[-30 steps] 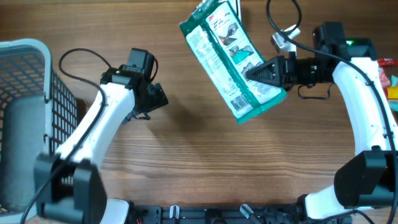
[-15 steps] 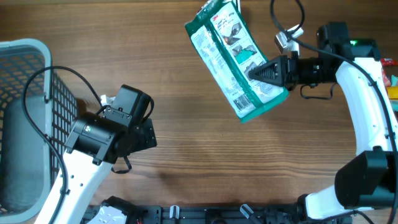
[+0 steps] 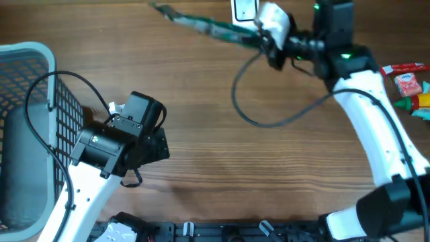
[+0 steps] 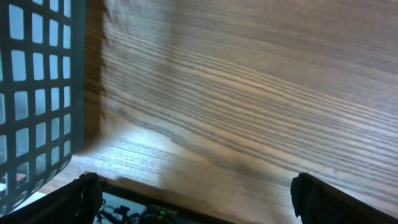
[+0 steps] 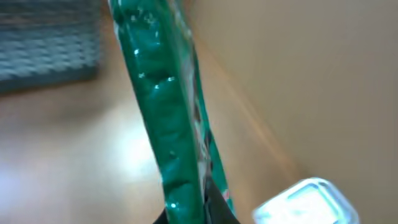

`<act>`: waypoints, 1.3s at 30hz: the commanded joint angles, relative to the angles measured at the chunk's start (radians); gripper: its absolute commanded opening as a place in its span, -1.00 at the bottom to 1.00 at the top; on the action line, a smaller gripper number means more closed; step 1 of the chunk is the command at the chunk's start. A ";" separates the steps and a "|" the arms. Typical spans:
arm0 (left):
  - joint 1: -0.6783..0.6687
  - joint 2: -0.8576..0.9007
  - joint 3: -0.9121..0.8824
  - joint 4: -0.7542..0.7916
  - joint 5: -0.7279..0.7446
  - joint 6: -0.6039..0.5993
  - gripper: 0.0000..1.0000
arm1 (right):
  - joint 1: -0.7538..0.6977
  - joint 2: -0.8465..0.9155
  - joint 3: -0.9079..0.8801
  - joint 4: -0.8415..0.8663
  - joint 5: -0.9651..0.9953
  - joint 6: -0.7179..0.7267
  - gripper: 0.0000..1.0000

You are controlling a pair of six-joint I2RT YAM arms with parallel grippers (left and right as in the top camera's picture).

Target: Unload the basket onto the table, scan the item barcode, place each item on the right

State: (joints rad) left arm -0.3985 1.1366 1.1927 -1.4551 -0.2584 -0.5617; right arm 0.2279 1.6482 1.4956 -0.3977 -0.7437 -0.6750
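Above the wooden bench, at 12 o'clock, the green packet is being pinched edge-on by the right gripper; the left gripper is being held wide, empty. Scanning is being judged unfinished.

A grey plastic mesh basket sits at the left edge of the wooden table, its gridded wall facing the middle. At the right edge lies a small red-and-white packet. Just beside it, nearer the front, is a yellow, green and red item, cut off by the frame.
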 commanded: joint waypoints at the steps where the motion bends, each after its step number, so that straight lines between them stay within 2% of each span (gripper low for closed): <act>1: -0.003 -0.004 0.000 0.000 -0.016 0.008 1.00 | 0.032 0.095 0.008 0.178 0.291 0.045 -0.91; 8: -0.003 -0.004 0.000 0.000 -0.016 0.008 1.00 | 0.029 0.385 0.010 0.656 0.417 0.203 -0.91; 10: -0.003 -0.004 0.000 0.000 -0.016 0.008 1.00 | 0.031 0.463 0.018 0.793 0.514 0.208 -0.91; 16: -0.003 -0.004 0.000 0.000 -0.016 0.008 1.00 | 0.031 0.609 0.117 0.843 0.566 0.206 -0.91; 19: -0.003 -0.004 0.000 0.000 -0.016 0.008 1.00 | 0.031 0.621 0.134 0.858 0.633 0.202 -0.91; 23: -0.003 -0.004 0.000 0.000 -0.016 0.008 1.00 | 0.024 0.566 0.144 0.811 0.768 0.265 -0.92; 26: -0.003 -0.004 0.000 0.000 -0.016 0.008 1.00 | -0.039 0.431 0.143 0.650 0.807 0.282 -0.91; 29: -0.003 -0.004 0.000 0.000 -0.016 0.008 1.00 | -0.177 0.296 0.143 0.445 0.970 0.226 -0.91; 34: -0.003 -0.004 0.000 0.000 -0.016 0.008 1.00 | -0.487 0.252 0.143 0.227 1.162 0.074 -0.91; 39: -0.003 -0.004 0.000 0.000 -0.016 0.008 1.00 | -0.800 0.263 0.142 0.165 1.101 0.070 -0.91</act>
State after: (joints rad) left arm -0.3985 1.1370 1.1923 -1.4555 -0.2646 -0.5617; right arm -0.4576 1.9091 1.6299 -0.2127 0.3767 -0.5854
